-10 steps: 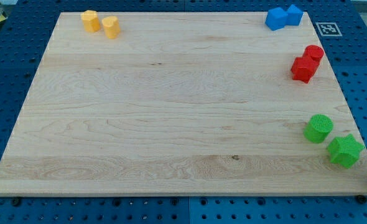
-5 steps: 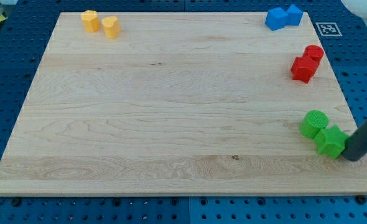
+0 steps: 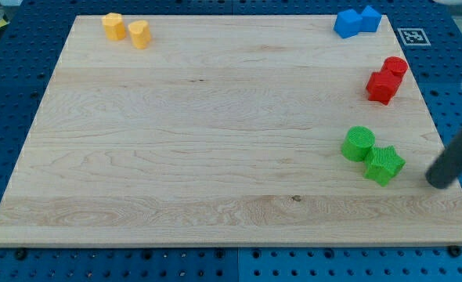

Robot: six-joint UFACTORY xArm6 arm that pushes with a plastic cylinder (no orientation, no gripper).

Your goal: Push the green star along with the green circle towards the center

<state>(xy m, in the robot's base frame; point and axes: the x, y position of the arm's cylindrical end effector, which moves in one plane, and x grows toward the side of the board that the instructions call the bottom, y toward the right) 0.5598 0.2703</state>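
**Green pair sits right of centre, my tip just off to their right**

Camera view: The wooden board [image 3: 215, 133] lies on a blue pegboard table [image 3: 4, 102]. The green circle [image 3: 359, 144] and the green star [image 3: 384, 164] sit on the board's right half, toward the near edge, touching each other; the circle is to the left and slightly farther back, the star to the right and nearer. Both are well right of the board's centre.

The dark rod comes down from the view's right edge, and my tip [image 3: 438, 182] rests near the board's right edge, to the right of the star and a little nearer than it. A clear gap of bare wood separates the tip from the star, so it touches neither green block. There is no claw on this arm, only the rod, so nothing is grasped or released.

Two red blocks [image 3: 386, 79] stand together at the right edge, farther back than the green pair. Two blue blocks [image 3: 356, 20] touch in the far right corner. Two yellow blocks [image 3: 126, 30] stand side by side in the far left corner. A black-and-white marker tag [image 3: 412, 36] sits on the table just beyond the far right corner.
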